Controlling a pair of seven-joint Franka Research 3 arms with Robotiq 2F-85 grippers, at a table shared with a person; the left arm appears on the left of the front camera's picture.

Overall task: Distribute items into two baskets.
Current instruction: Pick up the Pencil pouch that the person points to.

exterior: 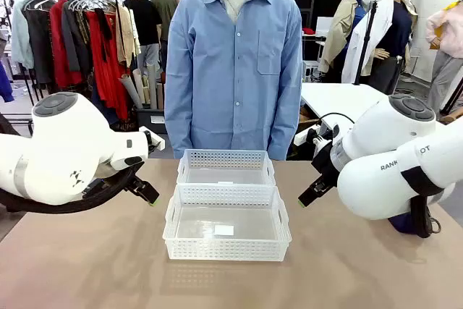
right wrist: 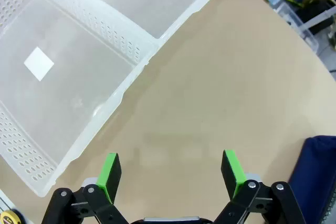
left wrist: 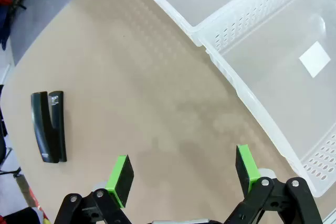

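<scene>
Left gripper (left wrist: pixel 182 162) and right gripper (right wrist: pixel 170 161) gape wide, empty; stapler (left wrist: pixel 48 127) and, seemingly, pouch (right wrist: pixel 318 182) lie untouched.

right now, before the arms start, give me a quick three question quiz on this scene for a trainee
1. True or false: the black stapler lies inside a basket.
2. The near basket and far basket stand: A) one behind the other, B) stacked, C) far apart.
3. Fill in: the left gripper and right gripper are both ____.
Key: 1 false, it lies on the table; 2 A; 3 open.
</scene>
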